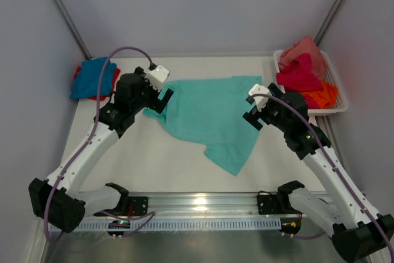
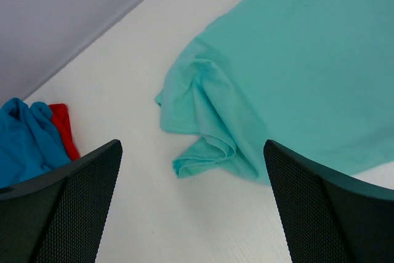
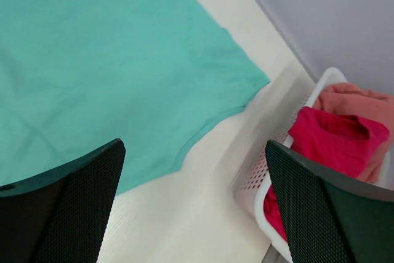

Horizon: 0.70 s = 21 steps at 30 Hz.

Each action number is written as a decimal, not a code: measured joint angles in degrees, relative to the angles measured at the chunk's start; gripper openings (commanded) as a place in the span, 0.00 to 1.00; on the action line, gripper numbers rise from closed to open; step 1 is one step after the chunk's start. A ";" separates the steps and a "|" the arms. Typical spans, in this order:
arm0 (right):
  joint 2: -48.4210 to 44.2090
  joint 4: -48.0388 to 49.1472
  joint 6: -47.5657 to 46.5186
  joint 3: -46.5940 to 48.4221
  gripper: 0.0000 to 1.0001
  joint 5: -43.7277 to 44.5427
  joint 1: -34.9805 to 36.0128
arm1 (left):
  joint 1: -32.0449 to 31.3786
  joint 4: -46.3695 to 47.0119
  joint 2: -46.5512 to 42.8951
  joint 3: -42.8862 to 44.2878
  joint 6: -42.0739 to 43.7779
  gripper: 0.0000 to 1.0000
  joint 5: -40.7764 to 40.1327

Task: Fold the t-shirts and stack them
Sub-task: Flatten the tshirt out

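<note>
Now both jaws hang released at the sides of the mint-teal t-shirt point(image 1: 209, 112), which lies rumpled on the tabletop point(image 1: 154, 164). I judge that flattening comes first; next I should grasp its bunched corner point(image 2: 206, 146).

No text, label, brand, number or sign can be read in any view. The row of fine marks along the rail point(image 1: 203, 223) at the near edge of the tabletop is too small to make out.
</note>
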 measured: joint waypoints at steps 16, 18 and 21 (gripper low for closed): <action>3.61 -21.59 4.31 -4.96 0.96 -6.19 -0.17 | 14.43 -5.55 -3.41 -15.56 -5.66 0.99 17.49; 2.60 -21.51 7.67 -4.96 0.96 -6.14 -0.20 | 20.09 -5.09 -2.62 -15.13 -7.37 0.99 20.09; 0.66 -20.83 12.04 -4.83 0.97 -4.70 -0.42 | 25.53 -5.14 -0.39 -14.10 -9.16 0.99 23.98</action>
